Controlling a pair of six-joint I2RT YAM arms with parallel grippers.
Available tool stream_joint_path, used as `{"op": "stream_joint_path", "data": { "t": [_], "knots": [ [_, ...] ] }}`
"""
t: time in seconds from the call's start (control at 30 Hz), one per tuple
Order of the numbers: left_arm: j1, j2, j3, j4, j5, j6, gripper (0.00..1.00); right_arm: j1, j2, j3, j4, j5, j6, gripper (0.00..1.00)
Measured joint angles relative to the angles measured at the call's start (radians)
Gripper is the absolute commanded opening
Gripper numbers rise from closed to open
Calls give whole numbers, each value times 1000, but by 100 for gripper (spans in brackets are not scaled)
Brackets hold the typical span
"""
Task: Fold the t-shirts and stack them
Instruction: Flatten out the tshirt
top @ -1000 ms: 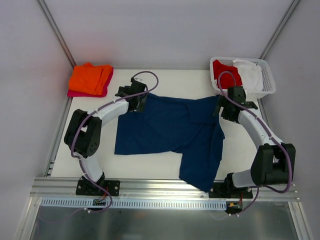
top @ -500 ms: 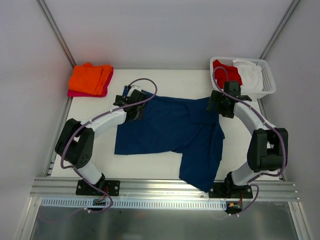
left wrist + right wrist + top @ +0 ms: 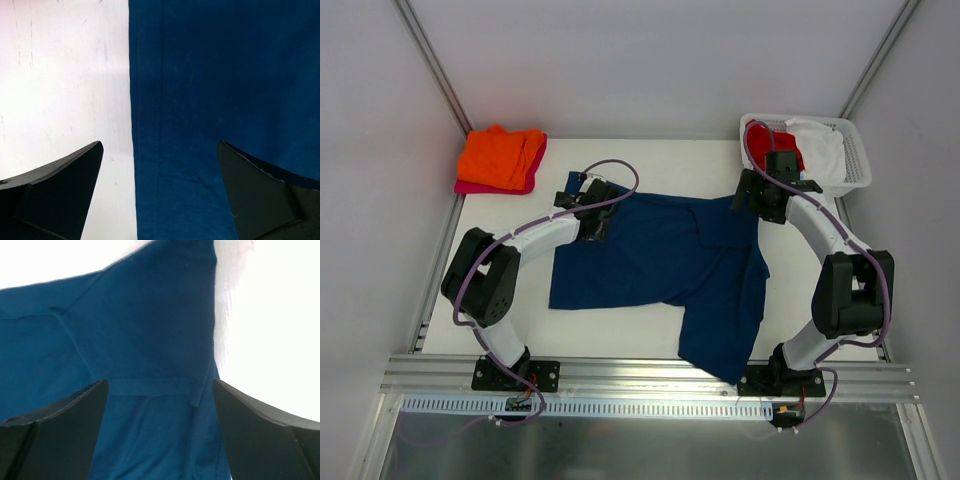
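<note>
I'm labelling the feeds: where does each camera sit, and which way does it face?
Top: above and behind the robot, looking down on the table; left arm and right arm show.
Left wrist: on the left arm, facing down at the navy shirt's edge; open left gripper shows.
Right wrist: on the right arm, facing the shirt's corner; open right gripper shows.
Shared: all three see the navy shirt.

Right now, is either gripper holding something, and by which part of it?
Nothing is held. The left gripper and the right gripper both stand open over edges of the navy t-shirt, not closed on the cloth.
</note>
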Motion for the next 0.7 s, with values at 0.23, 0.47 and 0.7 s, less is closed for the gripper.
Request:
{"op": "stream_joint_path", "data": {
  "t": [0.23, 0.47, 0.7],
  "knots": [
    [0, 0, 0, 0, 0, 0, 99, 0, -9, -133, 10, 32, 21, 89],
    [0, 0, 0, 0, 0, 0, 99, 0, -14, -220, 34, 27, 55, 89],
    [0, 0, 0, 0, 0, 0, 99, 7, -14, -205, 51, 27, 61, 88]
  ]
}}
